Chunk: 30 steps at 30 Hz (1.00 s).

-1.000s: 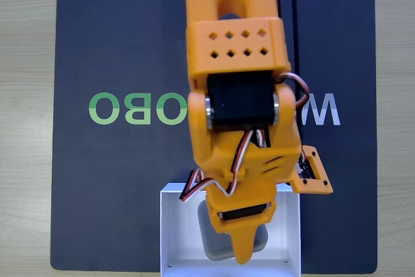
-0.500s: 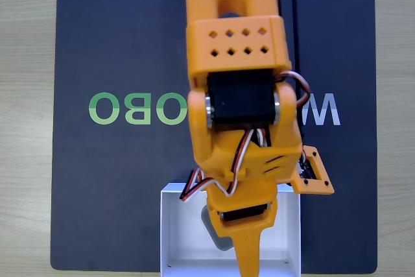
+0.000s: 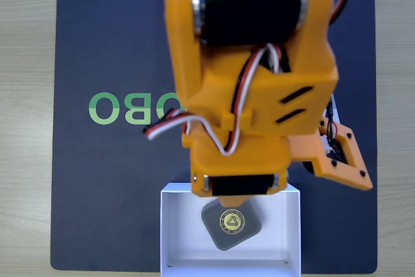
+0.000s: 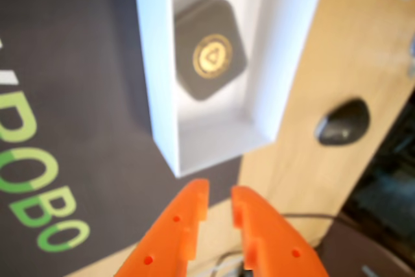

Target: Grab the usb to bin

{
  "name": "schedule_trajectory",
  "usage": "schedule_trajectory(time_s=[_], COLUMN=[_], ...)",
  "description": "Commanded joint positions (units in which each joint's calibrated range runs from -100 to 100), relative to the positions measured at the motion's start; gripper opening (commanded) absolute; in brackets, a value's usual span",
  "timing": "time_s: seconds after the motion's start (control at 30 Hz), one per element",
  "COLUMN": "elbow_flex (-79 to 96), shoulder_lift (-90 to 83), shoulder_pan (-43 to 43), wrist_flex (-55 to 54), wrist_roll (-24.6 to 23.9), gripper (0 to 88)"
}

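your usb [image 3: 231, 224] lies flat inside the bin [image 3: 175, 238], emblem up, at the mat's [image 3: 97, 192] near edge. fingers [image 4: 194, 209] hold nothing, a narrow gap between them, raised clear of the bin.

Green letters "OBO" [image 3: 130, 108] sit mirrored toward the left edge of the dark mat [image 3: 97, 192]; the usb [image 3: 231, 224] carries a yellow triangle emblem, ringed by tiny lettering.

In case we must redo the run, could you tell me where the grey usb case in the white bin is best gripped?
Probably across two opposite flat edges, from straight above. The usb lies flat, emblem up, turned diamond-wise in the bin, apart from its walls, so the tool should rotate to match.
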Motion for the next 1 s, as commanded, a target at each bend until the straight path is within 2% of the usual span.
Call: schedule_trajectory(time_s=[0.0,0.2,0.37,0.57,0.8,0.97], elbow_flex=[0.9,16.3,39.3,71.9,108.0,126.7], shoulder_lift=[-11.6,-29.0,-46.6,-67.6,-89.6,-105.6], shoulder_pan=[1.4,3.9,7.2,7.3,4.5,5.0], wrist_flex=[2.7,6.7,4.6,-4.1,-19.4,-22.0], wrist_roll=[-1.8,-2.1,-1.9,-1.5,-1.5,-0.9], gripper=[2.7,2.7,2.7,3.3,2.9,3.5])
